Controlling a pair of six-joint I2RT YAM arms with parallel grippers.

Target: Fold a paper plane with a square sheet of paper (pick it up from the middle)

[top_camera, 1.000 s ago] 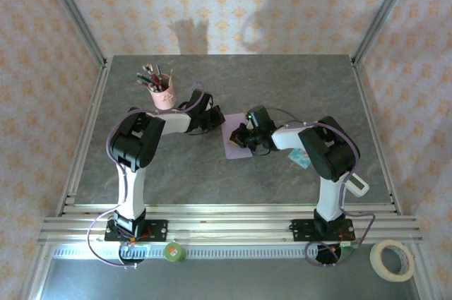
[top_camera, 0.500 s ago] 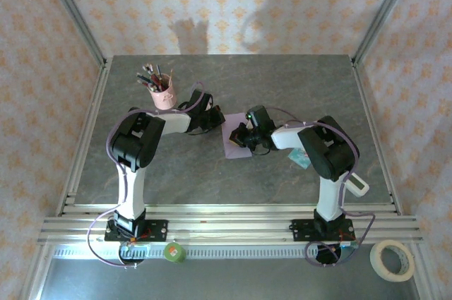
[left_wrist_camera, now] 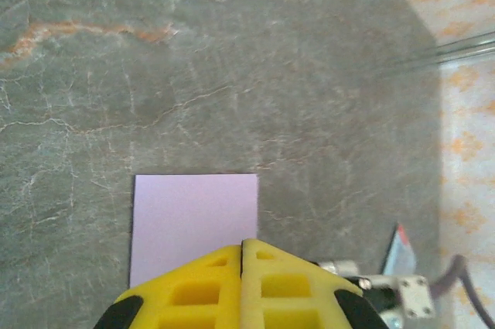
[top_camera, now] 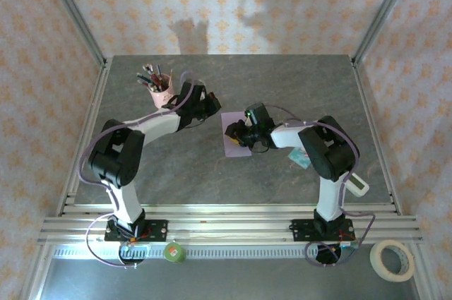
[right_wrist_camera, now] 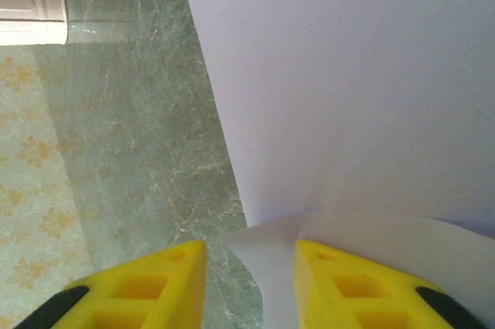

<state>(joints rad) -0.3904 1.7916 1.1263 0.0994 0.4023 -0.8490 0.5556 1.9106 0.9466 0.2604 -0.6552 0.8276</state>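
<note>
The square sheet of paper [top_camera: 230,133] is pale lilac and lies on the grey table [top_camera: 282,88] near its middle. In the left wrist view the sheet [left_wrist_camera: 193,217] is flat just beyond my left gripper [left_wrist_camera: 242,244]. That gripper's yellow fingers are pressed shut with nothing between them. In the top view my left gripper [top_camera: 210,107] hangs left of the sheet's far corner. My right gripper [top_camera: 241,135] is over the sheet's right side. Its jaws [right_wrist_camera: 251,267] stand open, and a raised, curled edge of the sheet [right_wrist_camera: 348,97] lies between them, loose.
A pink pen cup [top_camera: 162,93] stands at the back left, close behind the left arm. A teal-and-white packet [top_camera: 302,160] and a white device [top_camera: 359,186] lie by the right arm's base. A tape roll [top_camera: 393,259] sits off the table at bottom right.
My right gripper has opened and let go of the sheet. The left arm has swung its elbow out to the left, and its shut gripper has drawn back off the sheet.
</note>
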